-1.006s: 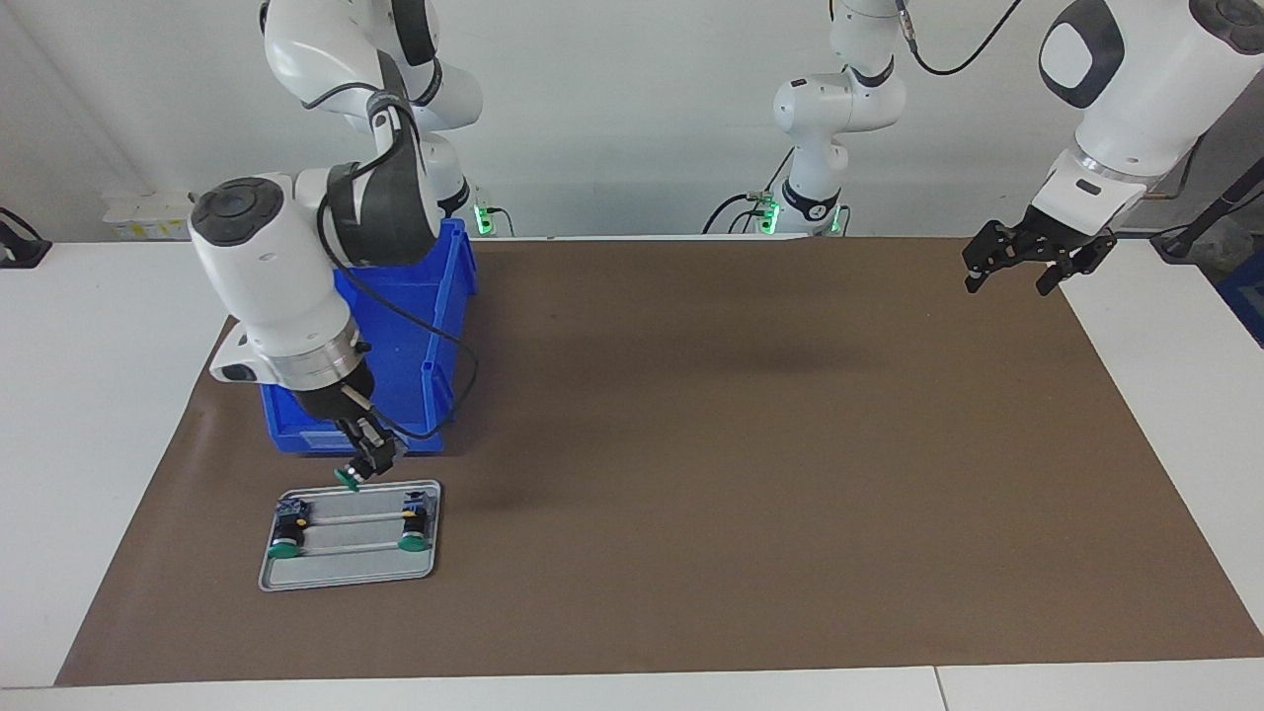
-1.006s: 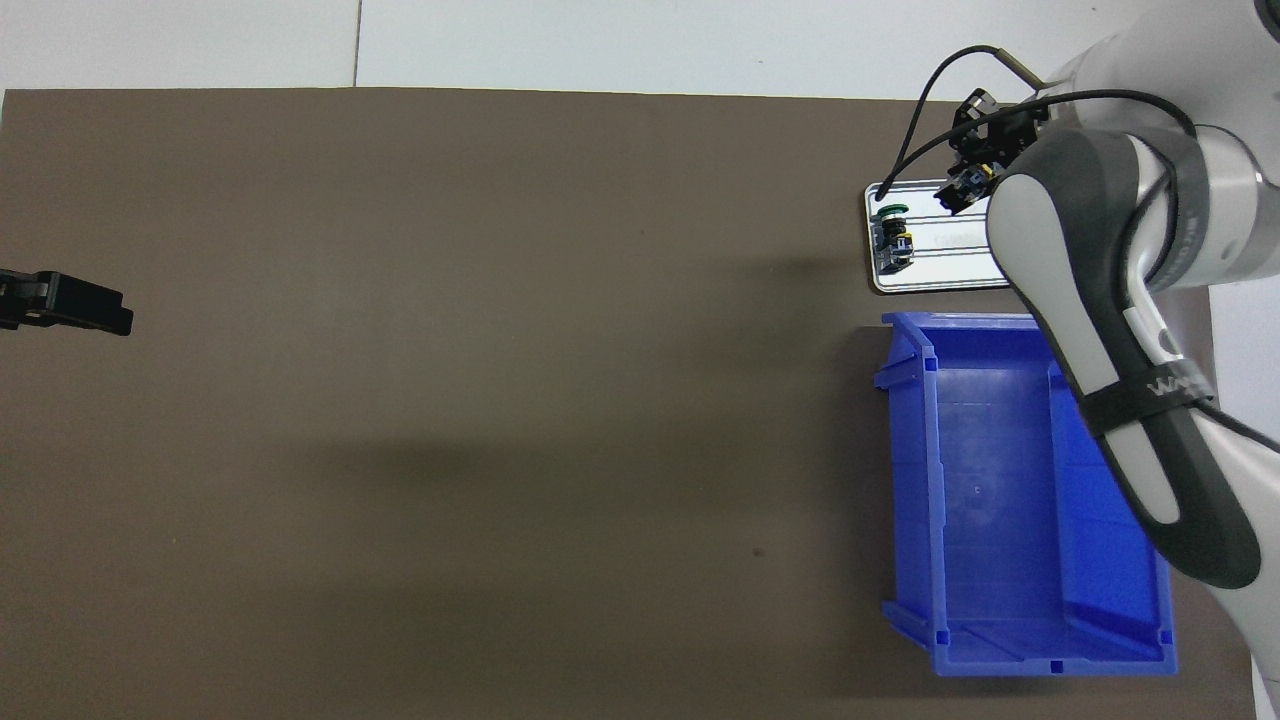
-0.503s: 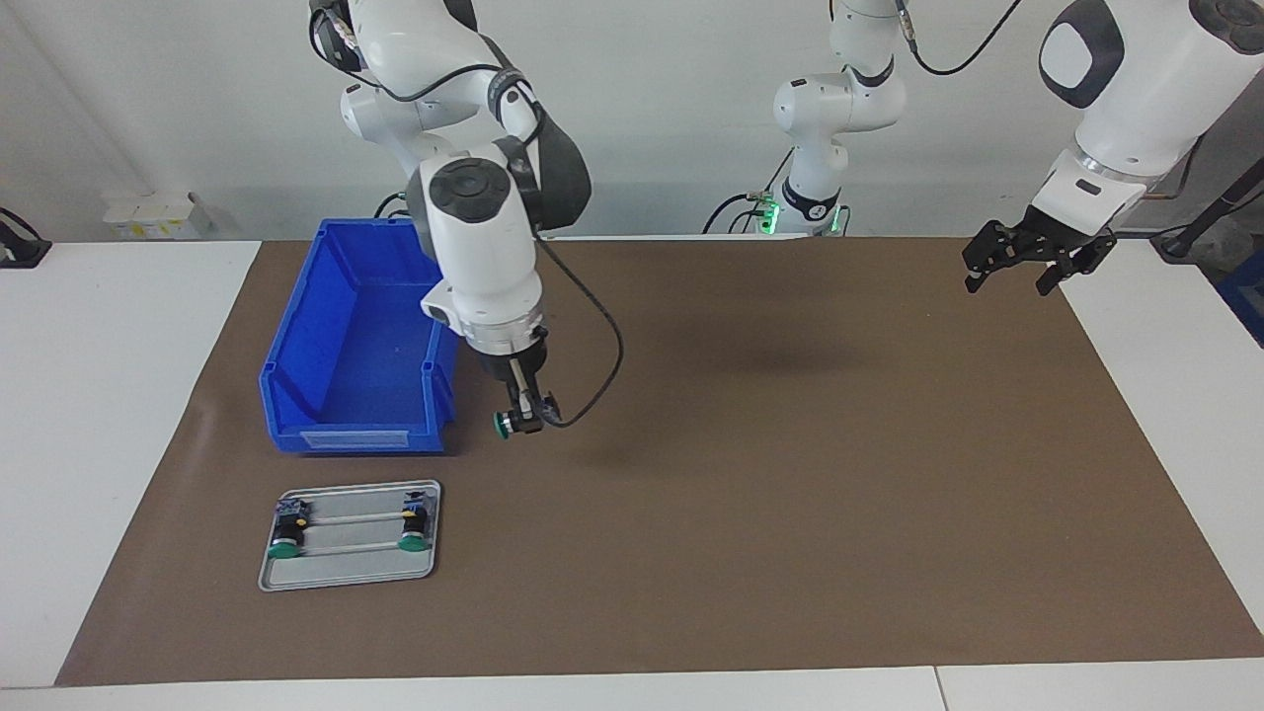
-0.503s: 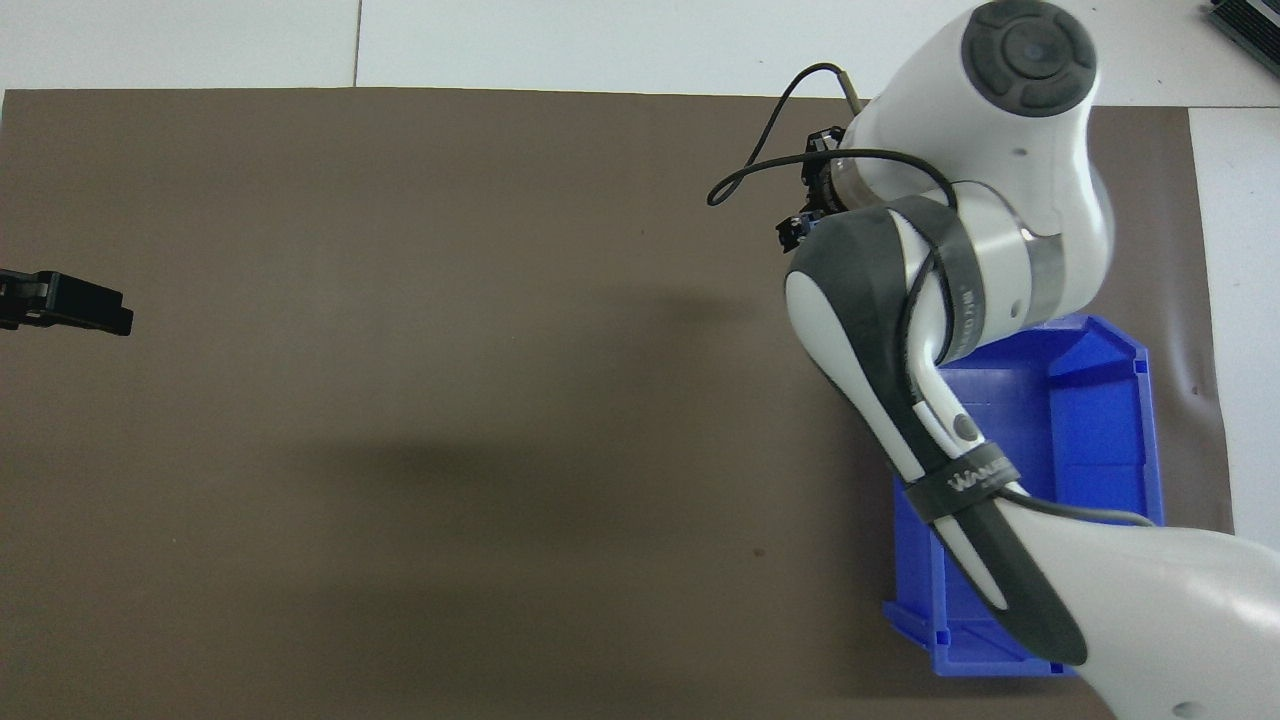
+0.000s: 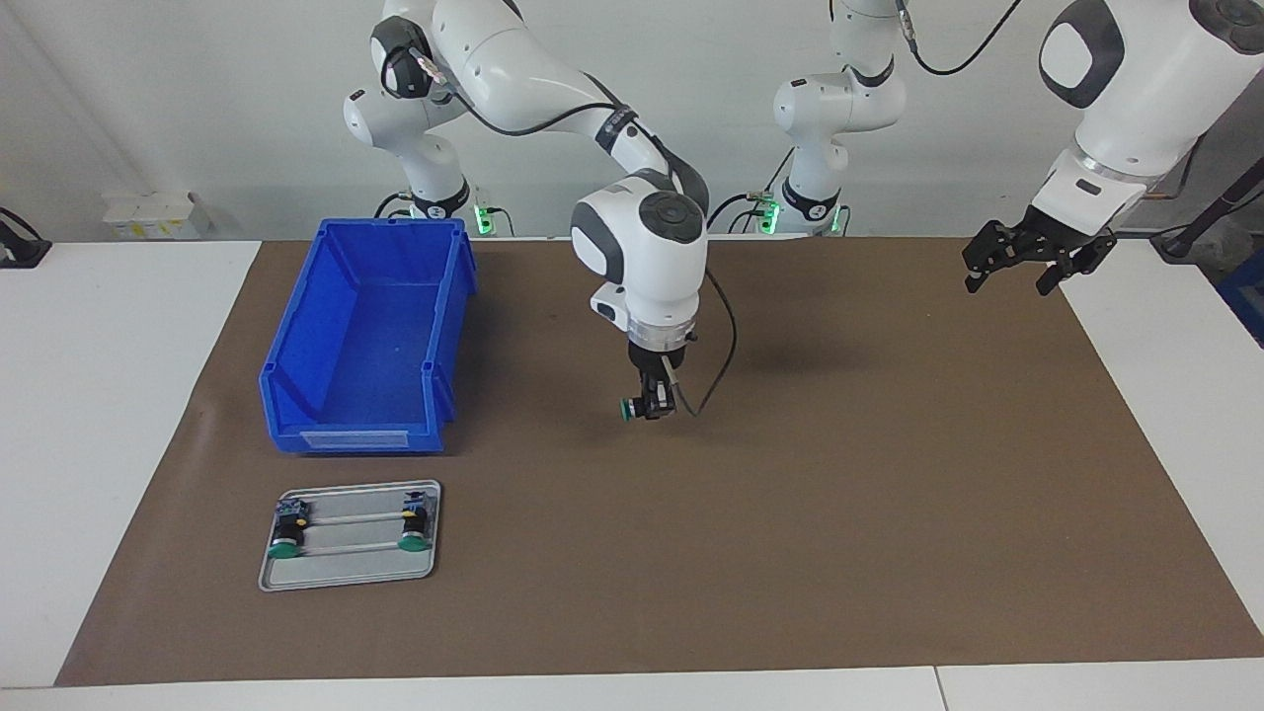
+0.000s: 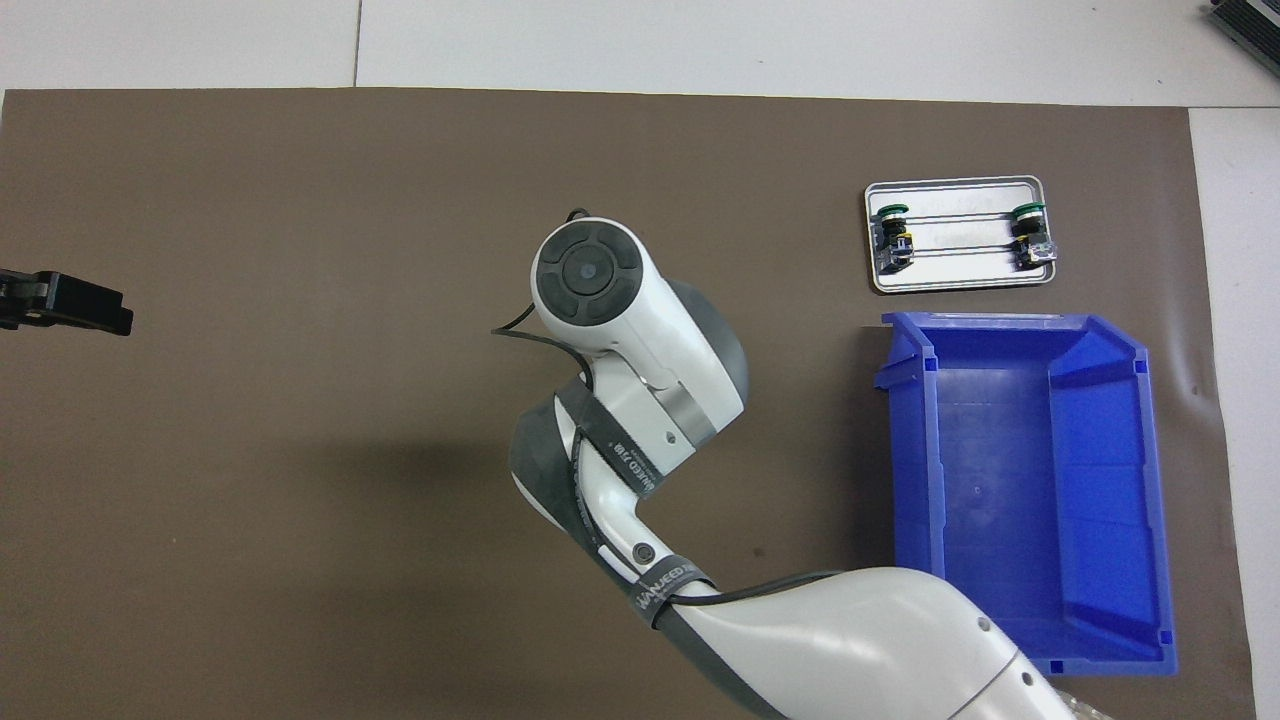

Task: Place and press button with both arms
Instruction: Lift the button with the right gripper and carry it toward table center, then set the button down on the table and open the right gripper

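Observation:
My right gripper hangs over the middle of the brown mat, shut on a button whose green cap points sideways toward the right arm's end of the table. The button rides about a hand's width above the mat. In the overhead view the right arm's white wrist hides both the gripper and the button. My left gripper waits open and empty, high over the mat's edge at the left arm's end. Only its black fingers reach into the overhead view.
A metal tray at the right arm's end holds two more green-capped buttons. An empty blue bin stands beside it, nearer to the robots. The brown mat covers most of the table.
The right arm has swung from above the tray, past the bin, to the middle of the mat, carrying the button. The left arm has not moved.

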`<action>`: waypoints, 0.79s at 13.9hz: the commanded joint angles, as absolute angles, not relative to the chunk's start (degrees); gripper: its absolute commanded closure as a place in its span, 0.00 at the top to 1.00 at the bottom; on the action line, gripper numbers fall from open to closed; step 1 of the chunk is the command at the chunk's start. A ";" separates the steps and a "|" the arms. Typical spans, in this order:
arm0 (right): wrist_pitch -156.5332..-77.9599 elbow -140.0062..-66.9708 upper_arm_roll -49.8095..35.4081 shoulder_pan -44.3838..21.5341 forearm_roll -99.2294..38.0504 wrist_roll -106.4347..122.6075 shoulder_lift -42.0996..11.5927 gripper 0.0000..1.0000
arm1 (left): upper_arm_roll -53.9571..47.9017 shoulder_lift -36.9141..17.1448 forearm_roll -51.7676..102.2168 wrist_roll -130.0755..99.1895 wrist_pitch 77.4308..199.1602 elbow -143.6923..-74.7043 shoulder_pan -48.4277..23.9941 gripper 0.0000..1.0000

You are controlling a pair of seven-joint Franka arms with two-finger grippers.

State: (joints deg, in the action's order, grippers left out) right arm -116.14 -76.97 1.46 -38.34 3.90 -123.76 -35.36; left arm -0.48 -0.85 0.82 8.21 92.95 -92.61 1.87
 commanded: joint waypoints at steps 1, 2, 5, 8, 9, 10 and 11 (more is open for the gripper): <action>-120.56 -75.24 0.79 -40.68 5.71 -130.06 -39.01 0.00 | -0.53 0.53 0.62 8.35 92.99 -94.13 2.20 1.00; -122.33 -75.41 0.79 -41.30 5.54 -131.64 -39.37 0.00 | -0.53 0.53 0.62 8.35 92.99 -94.13 2.20 1.00; -125.58 -76.37 0.79 -43.14 5.54 -132.45 -39.46 0.00 | -0.53 0.53 0.62 8.35 92.99 -94.13 2.20 1.00; -127.09 -76.64 0.79 -43.77 5.80 -133.94 -40.86 0.00 | -0.62 0.61 0.62 8.44 92.73 -94.13 2.20 1.00; -127.18 -76.55 0.88 -45.60 5.63 -134.12 -42.09 0.00 | -0.62 0.62 0.53 8.26 92.72 -94.13 2.20 1.00; -127.09 -76.20 1.14 -46.49 5.71 -134.47 -43.49 0.00 | -0.62 0.62 0.61 8.26 92.90 -94.13 2.02 1.00; -127.09 -76.11 1.23 -46.49 5.80 -134.73 -44.20 0.00 | -0.62 0.53 0.62 8.35 93.51 -94.13 1.76 1.00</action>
